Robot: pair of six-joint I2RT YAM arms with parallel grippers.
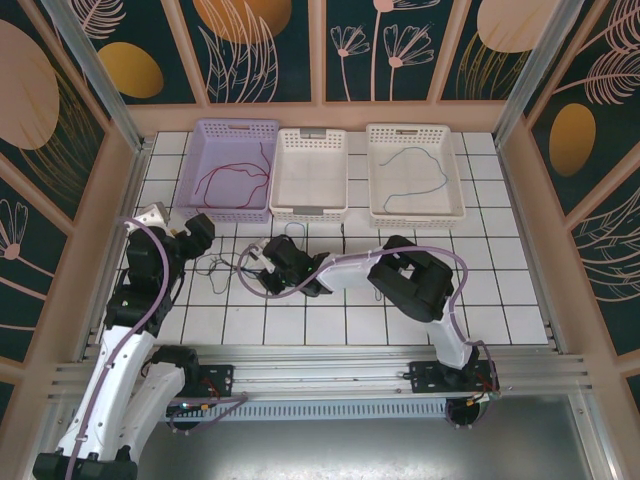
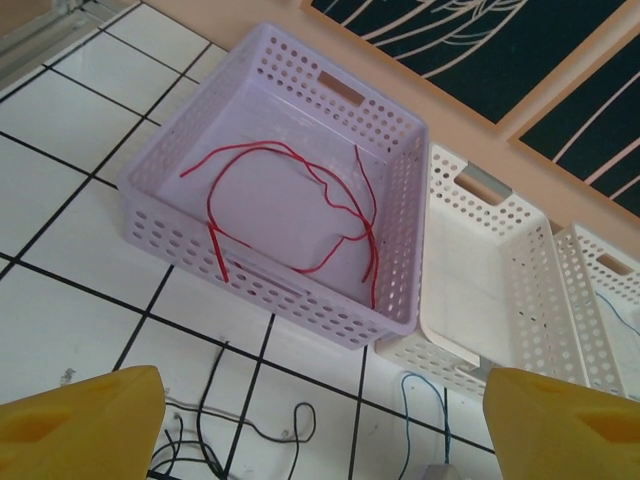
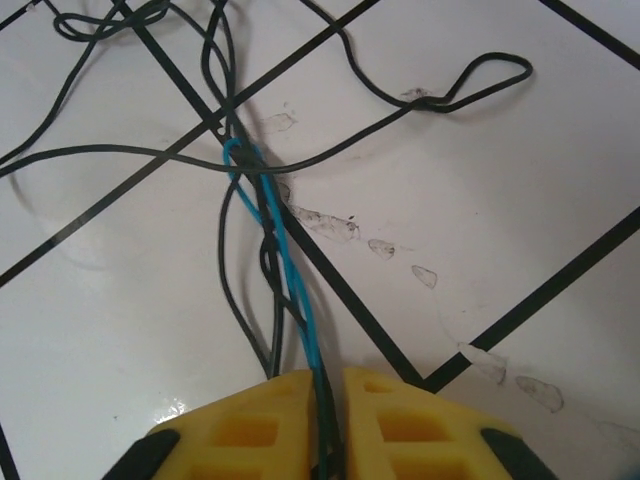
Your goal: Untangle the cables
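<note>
Our right claw [image 3: 322, 405] sits low over the tiled table [image 3: 480, 200]. Its yellow fingers [image 3: 250, 430] are pinched together on a blue wire [image 3: 290, 270] and some dark wires [image 3: 225, 110]. The dark wires spread out in loops on the tiles ahead of it. Our left claw [image 2: 322, 425] hangs with its fingers wide apart, holding nothing. A red wire [image 2: 300, 190] lies in the lilac basket [image 2: 398, 210]. A teal wire [image 1: 415, 151] lies in the right-hand white basket [image 1: 415, 217].

Left gripper [image 2: 320, 425] jaws wide apart, right gripper [image 3: 328, 405] jaws pinching cables [image 3: 284, 256]
</note>
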